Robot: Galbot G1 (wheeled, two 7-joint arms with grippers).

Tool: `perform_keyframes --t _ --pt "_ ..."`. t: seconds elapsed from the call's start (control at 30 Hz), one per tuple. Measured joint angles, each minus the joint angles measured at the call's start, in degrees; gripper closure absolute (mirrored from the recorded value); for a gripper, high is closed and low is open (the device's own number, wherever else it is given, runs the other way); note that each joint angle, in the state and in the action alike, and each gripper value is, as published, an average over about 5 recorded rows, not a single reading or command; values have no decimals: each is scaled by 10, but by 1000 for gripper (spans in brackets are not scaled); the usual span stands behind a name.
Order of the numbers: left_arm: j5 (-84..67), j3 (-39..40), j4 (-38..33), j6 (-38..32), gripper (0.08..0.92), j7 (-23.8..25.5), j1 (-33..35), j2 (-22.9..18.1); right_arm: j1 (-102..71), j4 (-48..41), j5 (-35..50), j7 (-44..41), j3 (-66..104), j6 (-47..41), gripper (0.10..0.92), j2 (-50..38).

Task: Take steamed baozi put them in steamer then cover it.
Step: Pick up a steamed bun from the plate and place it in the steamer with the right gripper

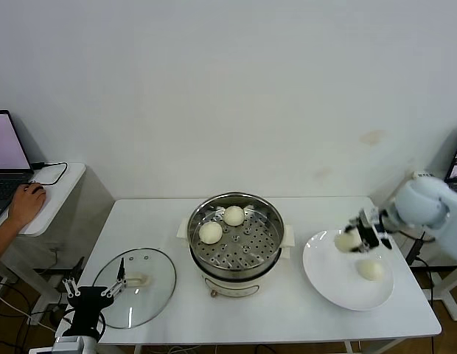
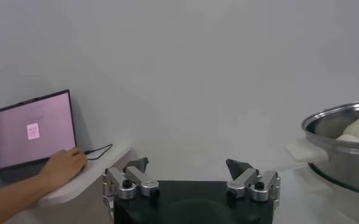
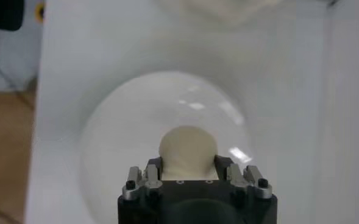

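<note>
Our right gripper [image 3: 188, 173] clamps a cream-white round bun [image 3: 188, 150] over the white plate [image 1: 328, 284] (head view adds two buns [image 1: 222, 224] in the steel steamer [image 1: 236, 240]); our left gripper [image 2: 189, 173] stands released.

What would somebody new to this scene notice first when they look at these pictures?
Probably the shiny steamer at the table's centre, with two baozi on its perforated tray. To its right, the right gripper is shut on a third bun over the white plate, where a fourth bun lies. The glass cover rests at front left, beside the open left gripper.
</note>
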Motion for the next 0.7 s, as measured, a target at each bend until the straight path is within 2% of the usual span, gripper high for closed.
perform_keyframes --t 0.33,0.7 --pt "-2 -8 -2 -1 177 0 1 -5 165 9 76 21 -98 4 476 92" --pt "-5 -19 -5 -2 177 -1 0 -10 206 -7 112 54 -180 56 474 219"
